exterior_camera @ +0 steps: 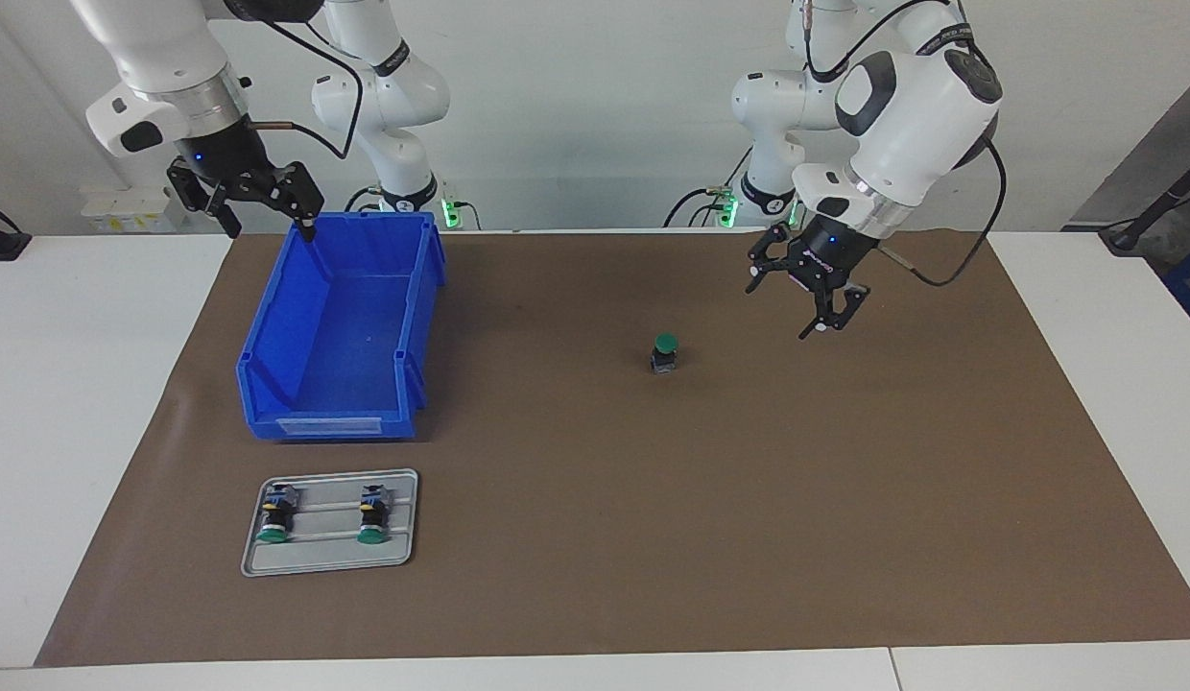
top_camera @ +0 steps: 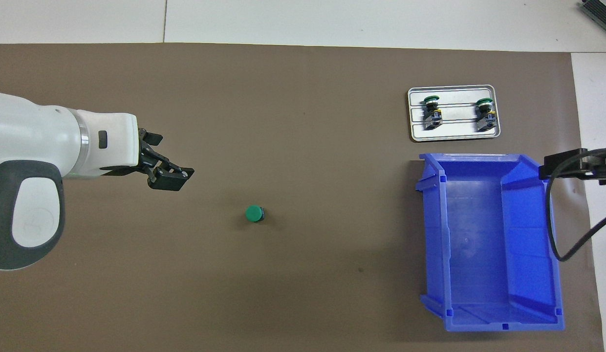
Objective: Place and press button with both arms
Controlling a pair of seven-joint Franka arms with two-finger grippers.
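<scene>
One button (exterior_camera: 664,353) (top_camera: 254,213) stands upright on the brown mat, green cap up, near the table's middle. My left gripper (exterior_camera: 797,302) (top_camera: 167,159) hangs open and empty above the mat, beside that button toward the left arm's end and apart from it. Two more buttons (exterior_camera: 273,513) (exterior_camera: 372,513) lie on their sides on a grey tray (exterior_camera: 326,526) (top_camera: 457,132). Over the blue bin's rim, on the side by the grey tray, my right gripper (exterior_camera: 269,223) (top_camera: 567,166) is raised, open and empty.
The blue bin (exterior_camera: 269,336) (top_camera: 432,234) sits at the right arm's end of the mat, nothing inside it. The grey tray lies just farther from the robots than the bin. White tabletop borders the brown mat (exterior_camera: 749,499) on all sides but the robots'.
</scene>
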